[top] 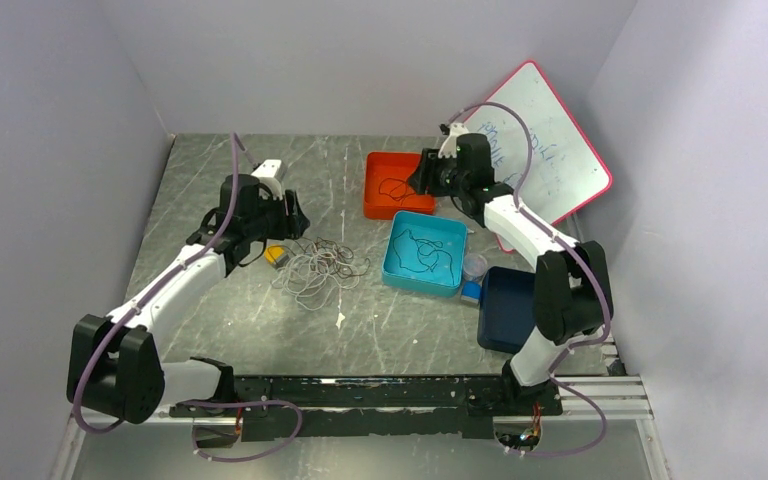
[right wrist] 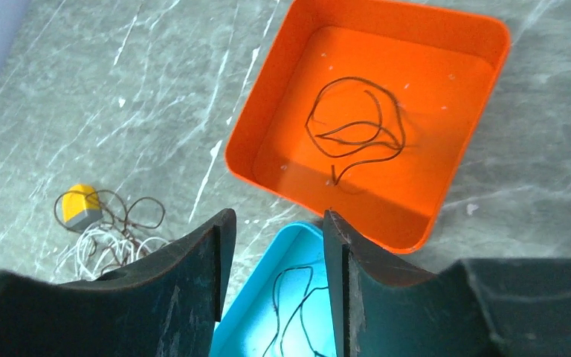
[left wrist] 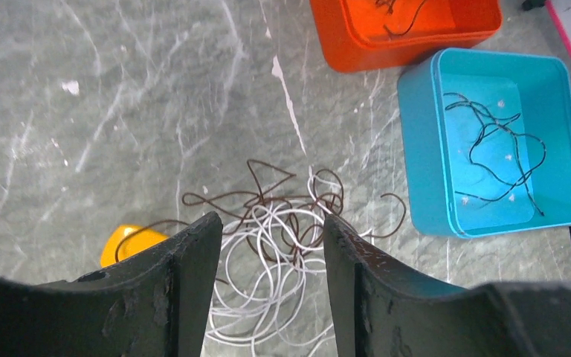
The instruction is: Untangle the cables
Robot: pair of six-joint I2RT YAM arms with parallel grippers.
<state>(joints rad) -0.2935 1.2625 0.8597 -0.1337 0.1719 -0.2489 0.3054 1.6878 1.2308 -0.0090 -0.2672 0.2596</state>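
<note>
A tangle of white and dark brown cables [top: 320,270] lies on the grey table left of centre. My left gripper [top: 290,215] hovers just behind it, open and empty. In the left wrist view the loops of the tangle [left wrist: 282,238] show between that gripper's [left wrist: 268,223] black fingers. One dark cable [right wrist: 357,130] lies in the orange tray [right wrist: 268,111], and another [left wrist: 498,149] lies in the blue tray [left wrist: 424,149]. My right gripper [right wrist: 276,219] stands open and empty above the gap between the two trays, at the orange tray's right side [top: 425,178].
A small yellow and grey object [top: 275,255] sits at the tangle's left edge. A dark blue bin [top: 505,305] and a small clear cup [top: 474,266] stand right of the blue tray [top: 390,255]. A pink-framed whiteboard [top: 550,150] leans at the back right. Walls enclose the table.
</note>
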